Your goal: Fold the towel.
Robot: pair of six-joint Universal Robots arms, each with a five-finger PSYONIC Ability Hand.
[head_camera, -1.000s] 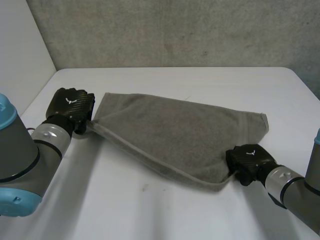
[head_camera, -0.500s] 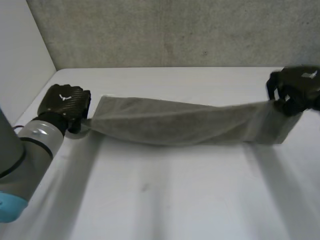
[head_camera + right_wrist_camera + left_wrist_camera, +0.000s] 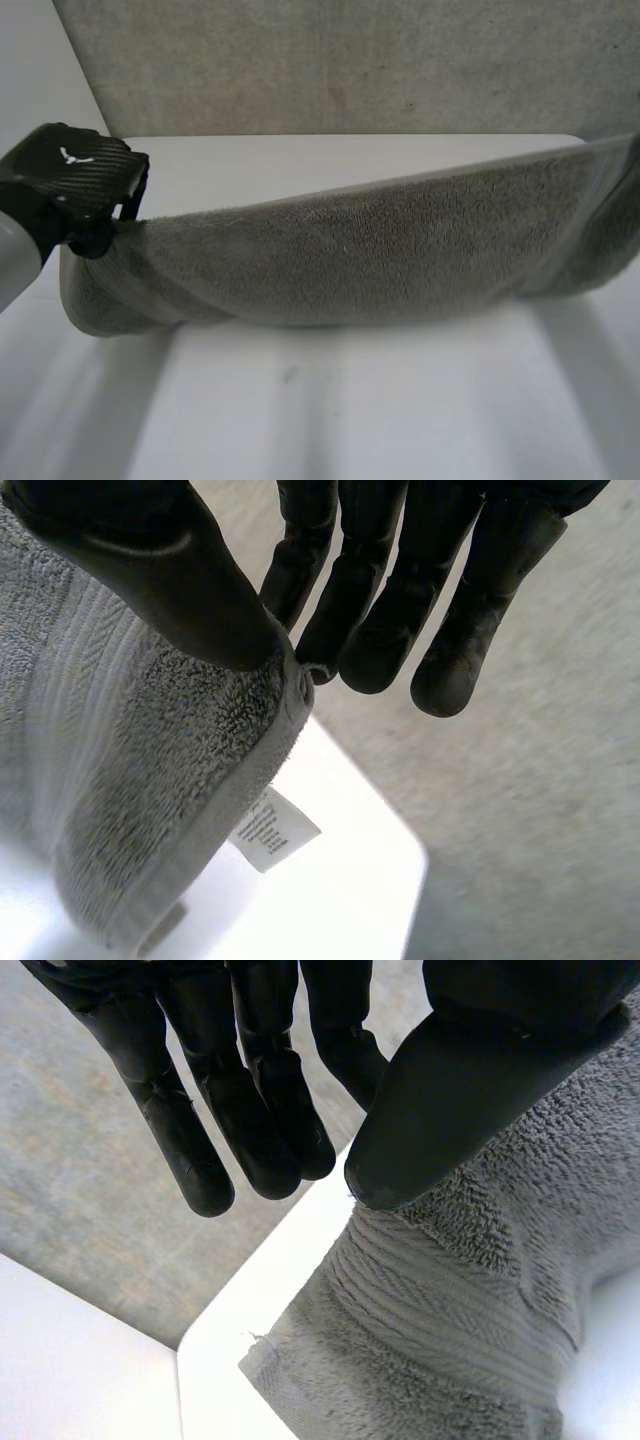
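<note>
1. Since half a second ago the left hand (image 3: 70, 185) has risen and come nearer the head camera. The towel (image 3: 350, 260), then a narrow sagging band low over the bench (image 3: 350, 410), is now drawn up into a broad, taut sheet.
2. In the head view the left hand sits at the towel's left end, back upward. A little of the grey left arm (image 3: 14, 262) shows beneath it.
3. The left wrist view shows this hand gripping. Its thumb presses the towel's edge against one finger, beside a corner, while the other fingers hang straight and free of the cloth.
4. Below that pinch the towel bunches into folds and drops toward the bench. Whether its lowest fold touches the surface cannot be told.
5. The towel runs from the left hand across the head view, its upper hem climbing to the right, in front of the grey wall (image 3: 350, 60).
6. In the right wrist view the right hand (image 3: 150, 565) comes down over the towel's other end, palm toward the camera.
7. The right hand also grips. Its thumb and one finger nip the hemmed corner, and the remaining fingers are straight, apart from the cloth.
8. A white label (image 3: 272, 830) hangs from the hem just below that pinch, above the bench corner.
9. Count: one towel, one label, two hands, each holding one end.
</note>
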